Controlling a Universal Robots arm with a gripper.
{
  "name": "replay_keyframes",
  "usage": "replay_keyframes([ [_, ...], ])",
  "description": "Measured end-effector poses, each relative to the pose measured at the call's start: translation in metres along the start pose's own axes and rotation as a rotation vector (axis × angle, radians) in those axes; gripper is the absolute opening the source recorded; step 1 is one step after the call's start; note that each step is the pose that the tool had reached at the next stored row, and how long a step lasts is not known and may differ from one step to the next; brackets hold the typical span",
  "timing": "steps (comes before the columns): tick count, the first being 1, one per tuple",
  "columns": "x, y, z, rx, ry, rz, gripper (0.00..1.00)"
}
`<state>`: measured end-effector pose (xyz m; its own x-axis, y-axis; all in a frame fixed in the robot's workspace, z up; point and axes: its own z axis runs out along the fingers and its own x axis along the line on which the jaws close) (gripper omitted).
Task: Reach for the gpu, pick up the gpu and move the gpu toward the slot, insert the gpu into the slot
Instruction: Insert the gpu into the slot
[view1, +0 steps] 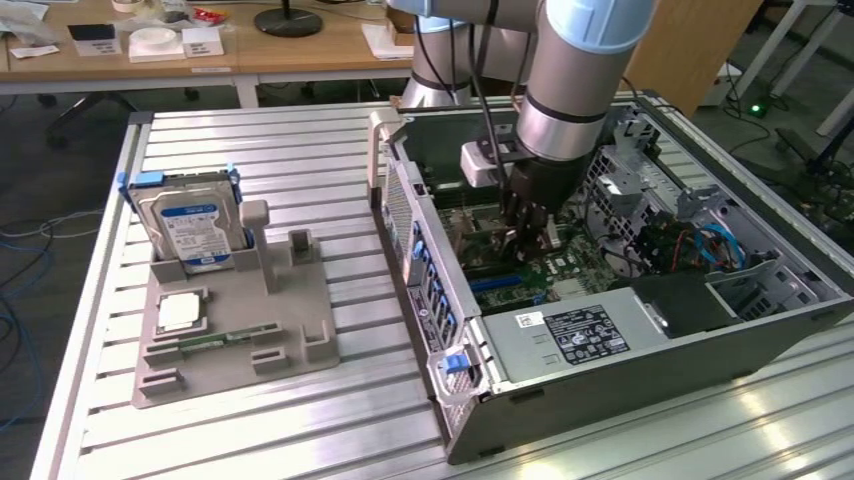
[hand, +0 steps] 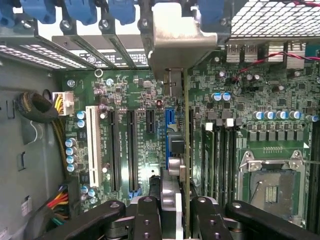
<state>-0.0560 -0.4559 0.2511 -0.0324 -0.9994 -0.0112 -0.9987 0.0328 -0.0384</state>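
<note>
The gpu (hand: 185, 145), seen edge-on as a thin dark-green blade, hangs clamped between the fingers of the claw (hand: 176, 212) inside the open computer case (view1: 747, 330), its pale metal bracket (hand: 182, 37) at the end farthest from the claw, up against the row of blue-clipped rear openings. The card is held on its long edge, upright over the green motherboard (hand: 145, 145), which looks like the attitude needed for its lower edge to meet a connector groove squarely. The slot (hand: 170, 127) judged to be its target is the blue strip lying just beside the card and running parallel to it; whether the card's edge already touches that strip or is merely poised above it cannot be told, because the card's own body and the claw's black fingers (hand: 148, 217) cover the meeting line. In the exterior view the claw (view1: 525, 232) reaches straight down into the case from the grey arm (view1: 581, 90), and the card itself is hard to pick out there among cables and shadow. Away from the claw, on the desk (view1: 267, 420) outside the case, a grey fixture (view1: 234, 340) carries a silver hard drive (view1: 190, 228) with a blue-white label, untouched.
</note>
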Motion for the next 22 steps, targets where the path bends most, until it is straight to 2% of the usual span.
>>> replay_keyframes([
  [2, 0.0, 0.0032, 0.0018, 0.0, 0.0, 0.0, 0.28],
  [16, 0.003, 0.0089, 0.0178, 0.0, 0.0005, 0.0, 0.28],
  [22, 0.003, 0.0134, 0.0203, -0.0001, 0.0008, 0.0, 0.28],
])
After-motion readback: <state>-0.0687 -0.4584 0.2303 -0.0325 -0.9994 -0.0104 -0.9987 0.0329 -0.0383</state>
